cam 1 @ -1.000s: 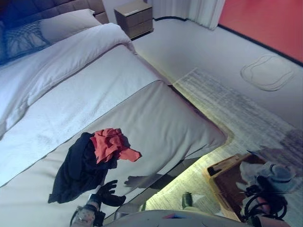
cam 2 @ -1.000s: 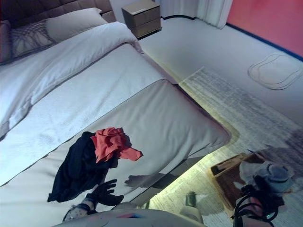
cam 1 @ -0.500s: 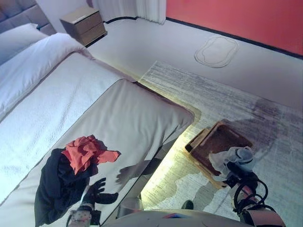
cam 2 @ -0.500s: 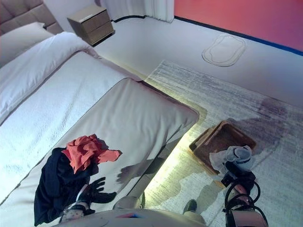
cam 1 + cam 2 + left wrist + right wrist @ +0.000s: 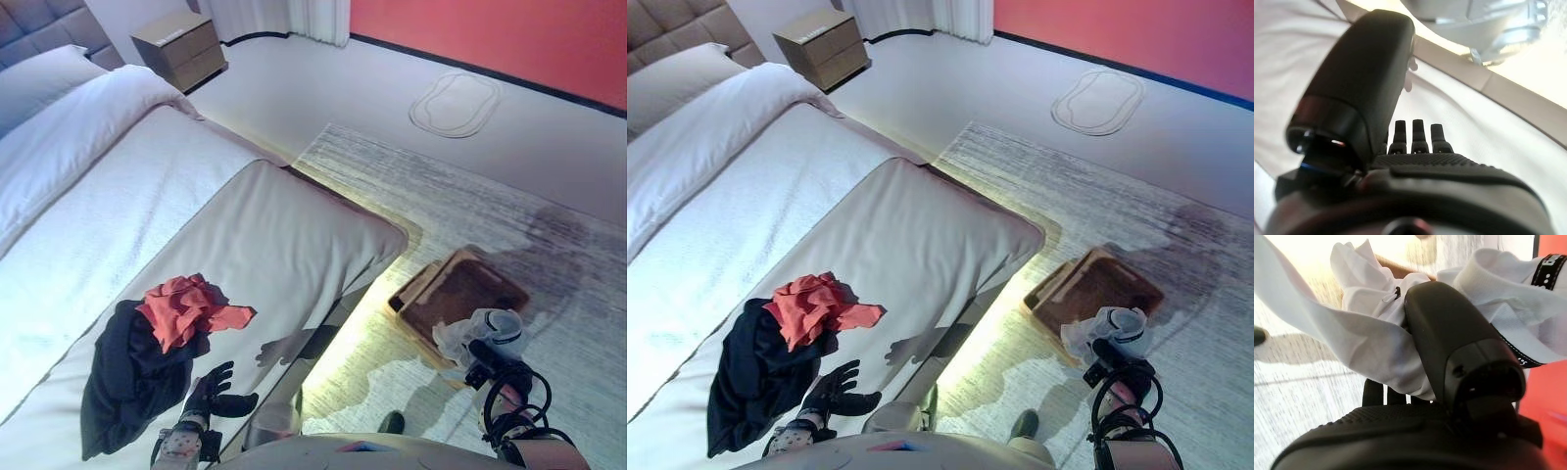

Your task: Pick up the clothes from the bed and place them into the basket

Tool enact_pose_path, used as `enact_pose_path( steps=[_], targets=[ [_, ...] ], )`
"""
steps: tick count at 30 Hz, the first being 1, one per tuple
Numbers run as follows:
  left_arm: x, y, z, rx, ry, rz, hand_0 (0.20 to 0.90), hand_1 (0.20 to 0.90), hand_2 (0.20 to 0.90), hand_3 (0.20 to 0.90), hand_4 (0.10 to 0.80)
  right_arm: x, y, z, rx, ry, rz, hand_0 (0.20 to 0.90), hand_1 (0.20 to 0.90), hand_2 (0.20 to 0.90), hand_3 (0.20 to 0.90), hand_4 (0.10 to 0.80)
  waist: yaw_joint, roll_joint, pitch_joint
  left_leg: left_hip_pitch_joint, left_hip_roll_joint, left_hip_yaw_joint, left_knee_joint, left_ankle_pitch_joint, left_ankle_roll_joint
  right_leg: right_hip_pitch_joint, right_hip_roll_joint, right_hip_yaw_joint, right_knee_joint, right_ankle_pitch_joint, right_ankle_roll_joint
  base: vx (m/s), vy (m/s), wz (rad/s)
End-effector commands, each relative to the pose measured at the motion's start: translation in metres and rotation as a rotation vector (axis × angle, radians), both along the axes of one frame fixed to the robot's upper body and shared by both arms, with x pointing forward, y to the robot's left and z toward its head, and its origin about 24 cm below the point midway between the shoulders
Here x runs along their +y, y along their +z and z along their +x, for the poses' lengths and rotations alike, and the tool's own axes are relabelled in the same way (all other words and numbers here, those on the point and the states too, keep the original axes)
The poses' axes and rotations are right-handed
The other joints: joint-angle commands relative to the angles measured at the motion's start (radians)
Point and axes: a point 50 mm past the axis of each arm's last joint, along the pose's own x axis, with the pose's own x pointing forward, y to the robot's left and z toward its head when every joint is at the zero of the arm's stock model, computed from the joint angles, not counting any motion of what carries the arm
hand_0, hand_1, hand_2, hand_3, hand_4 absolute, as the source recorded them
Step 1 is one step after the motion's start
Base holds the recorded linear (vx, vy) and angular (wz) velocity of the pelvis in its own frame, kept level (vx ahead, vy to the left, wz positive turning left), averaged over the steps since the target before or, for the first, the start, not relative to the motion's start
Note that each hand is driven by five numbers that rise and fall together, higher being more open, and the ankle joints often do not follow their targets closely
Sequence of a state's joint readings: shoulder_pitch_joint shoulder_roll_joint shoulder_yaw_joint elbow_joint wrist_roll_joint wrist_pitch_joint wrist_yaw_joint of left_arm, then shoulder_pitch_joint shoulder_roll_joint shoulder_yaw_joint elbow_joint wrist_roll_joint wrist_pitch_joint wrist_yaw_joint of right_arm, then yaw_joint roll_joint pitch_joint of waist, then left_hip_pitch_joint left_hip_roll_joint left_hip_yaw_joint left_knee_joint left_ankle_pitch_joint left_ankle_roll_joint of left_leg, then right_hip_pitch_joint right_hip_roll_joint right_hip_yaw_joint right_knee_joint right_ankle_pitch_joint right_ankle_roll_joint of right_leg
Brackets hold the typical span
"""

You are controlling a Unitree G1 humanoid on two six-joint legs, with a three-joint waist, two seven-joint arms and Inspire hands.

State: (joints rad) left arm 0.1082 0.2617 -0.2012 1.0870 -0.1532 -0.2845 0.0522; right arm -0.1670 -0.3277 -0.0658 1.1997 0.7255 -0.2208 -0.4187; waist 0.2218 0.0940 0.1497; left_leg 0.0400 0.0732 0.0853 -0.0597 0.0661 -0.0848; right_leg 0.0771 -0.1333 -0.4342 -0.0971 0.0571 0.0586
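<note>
So the bed (image 5: 245, 235) takes up the whole left side of the head view, and the basket (image 5: 460, 294) sits on the rug (image 5: 509, 196) at about 4 o'clock from the bed's corner. 2 garments are left on the cover near the foot edge: a dark garment (image 5: 127, 377) with a red garment (image 5: 181, 305) lying on top of it.

The right hand (image 5: 1449, 328) has its fingers clenched on a white garment (image 5: 480, 333), held at the basket's near rim at roughly 6 o'clock. I'd say the trick here is to carry it further over the middle before letting go, because the cloth hangs wide and a drop from here could drape over the rim or land on the rug.

The left hand (image 5: 214, 390) hovers over the cover, fingers spread and released, just beside the dark garment at its 3 o'clock.

The right wrist view is the only one showing the thumb actually wrapped into the cloth. The head views just show a white bundle. The left wrist view shows straight fingers (image 5: 1420, 132) over bare sheet, no cloth in them.
</note>
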Motion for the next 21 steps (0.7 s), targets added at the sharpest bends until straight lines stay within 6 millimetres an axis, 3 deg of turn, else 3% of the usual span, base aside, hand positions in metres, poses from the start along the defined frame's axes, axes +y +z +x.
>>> enact_pose_path(
  steps=[1,21],
  targets=[
    [0.006,0.007,0.018,-0.060,-0.098,0.046,0.900,0.900,0.900,0.900,0.800,-0.034,0.043,0.035,-0.180,-0.039,-0.158,0.300,0.300,0.300,0.200,0.100,0.019,-0.028,-0.010,-0.079,-0.031,-0.047,0.010,0.011,-0.007,0.039,-0.018,-0.028,0.043,-0.048,0.025,0.005,-0.005,0.07],
    [0.006,0.005,0.007,-0.057,-0.069,0.028,0.900,0.900,0.900,0.900,0.800,-0.069,0.086,0.060,-0.219,-0.032,-0.277,0.300,0.300,0.300,0.200,0.100,0.005,-0.014,0.005,-0.081,-0.018,-0.033,0.011,0.021,-0.028,0.042,-0.012,-0.017,0.035,-0.047,0.020,0.007,0.001,0.00]
  ],
)
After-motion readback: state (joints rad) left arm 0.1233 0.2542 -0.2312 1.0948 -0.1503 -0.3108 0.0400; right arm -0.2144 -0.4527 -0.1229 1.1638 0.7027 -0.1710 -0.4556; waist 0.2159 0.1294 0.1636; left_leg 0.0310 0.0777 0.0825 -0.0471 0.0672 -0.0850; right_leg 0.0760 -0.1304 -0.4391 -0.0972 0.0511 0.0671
